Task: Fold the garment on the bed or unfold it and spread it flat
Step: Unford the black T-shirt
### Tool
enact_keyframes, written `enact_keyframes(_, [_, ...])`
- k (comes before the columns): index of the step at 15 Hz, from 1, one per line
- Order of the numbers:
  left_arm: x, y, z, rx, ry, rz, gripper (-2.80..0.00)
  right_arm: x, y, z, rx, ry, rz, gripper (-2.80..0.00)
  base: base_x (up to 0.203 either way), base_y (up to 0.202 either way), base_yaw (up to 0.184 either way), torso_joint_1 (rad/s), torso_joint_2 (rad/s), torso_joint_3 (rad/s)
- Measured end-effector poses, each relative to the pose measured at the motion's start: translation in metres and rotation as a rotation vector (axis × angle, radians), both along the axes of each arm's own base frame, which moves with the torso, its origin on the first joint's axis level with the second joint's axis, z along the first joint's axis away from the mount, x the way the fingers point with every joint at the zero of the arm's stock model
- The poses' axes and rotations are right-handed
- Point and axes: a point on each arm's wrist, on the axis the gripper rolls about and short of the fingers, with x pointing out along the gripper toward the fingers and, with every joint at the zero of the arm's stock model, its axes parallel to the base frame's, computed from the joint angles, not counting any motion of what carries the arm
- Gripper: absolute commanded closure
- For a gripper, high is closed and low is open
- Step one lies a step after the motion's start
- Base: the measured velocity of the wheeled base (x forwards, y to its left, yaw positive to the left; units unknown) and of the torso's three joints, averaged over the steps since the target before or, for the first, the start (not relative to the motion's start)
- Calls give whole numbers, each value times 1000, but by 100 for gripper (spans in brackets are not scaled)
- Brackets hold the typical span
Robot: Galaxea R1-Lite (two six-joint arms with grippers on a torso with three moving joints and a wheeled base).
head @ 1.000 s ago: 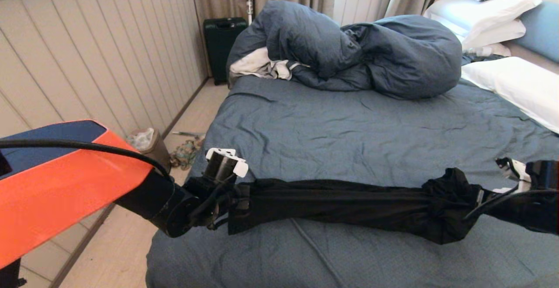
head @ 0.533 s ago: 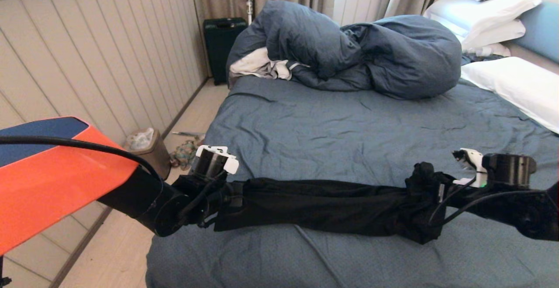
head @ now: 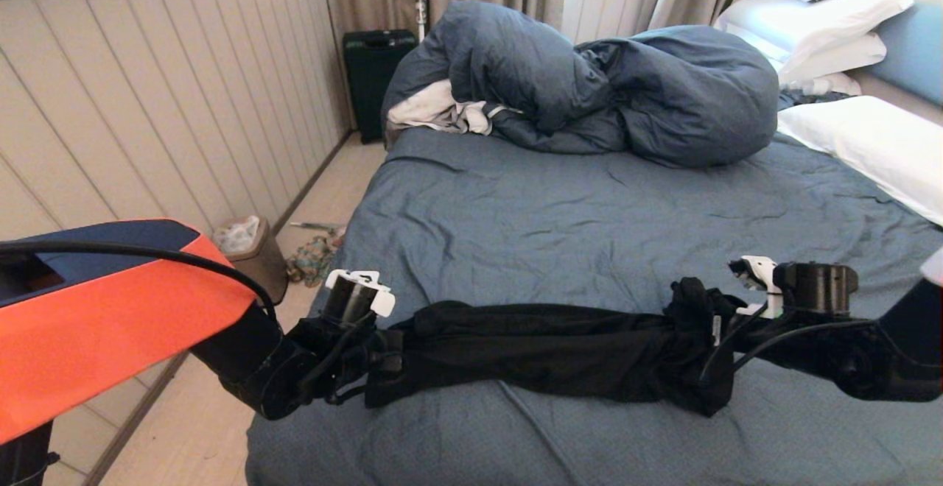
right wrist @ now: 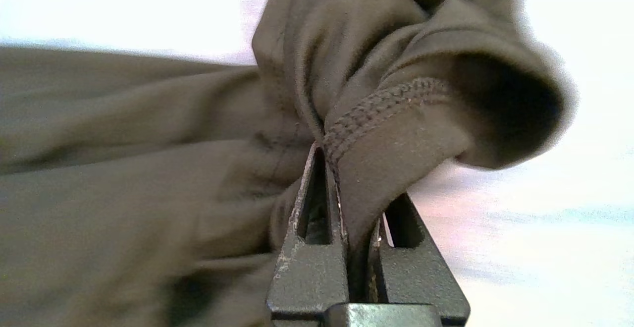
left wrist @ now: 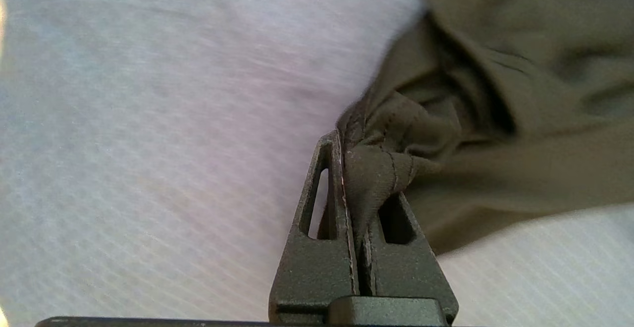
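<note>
Garment (head: 545,350) strung lengthwise across the bed (head: 589,213): your left pincer (head: 387,357) clamps one end, right pincer (head: 711,353) clamps the other.

the shirt (head: 545,350) is black and bunched into a long, rope-like band, stretched across the near part of the bed (head: 589,236). its middle sags onto the sheet, and each end is lifted a little and pinched. the left end is narrow and gathered tight; the right end is a thicker, crumpled clump with a stitched hem folded over. no print or lettering shows. the bed has a wrinkled slate-blue sheet and is far wider than the shirt.
</note>
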Motion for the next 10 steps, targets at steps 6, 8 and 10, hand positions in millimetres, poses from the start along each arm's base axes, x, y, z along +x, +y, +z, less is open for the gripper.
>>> enact_keyframes(6, [-2,13,-15,-8,-7,17,-280,0,-39,-22,-53,57,-68,-280,0,0,0,0,0,0])
enact_keyframes(8, [-5,15,-18,-9,-9,20,-280,-1,-39,-24,-50,63,-72,-280,0,0,0,0,0,0])
enact_keyframes(10, [-12,16,-12,-17,-23,9,-280,-4,-38,-19,-46,57,-65,-280,0,0,0,0,0,0])
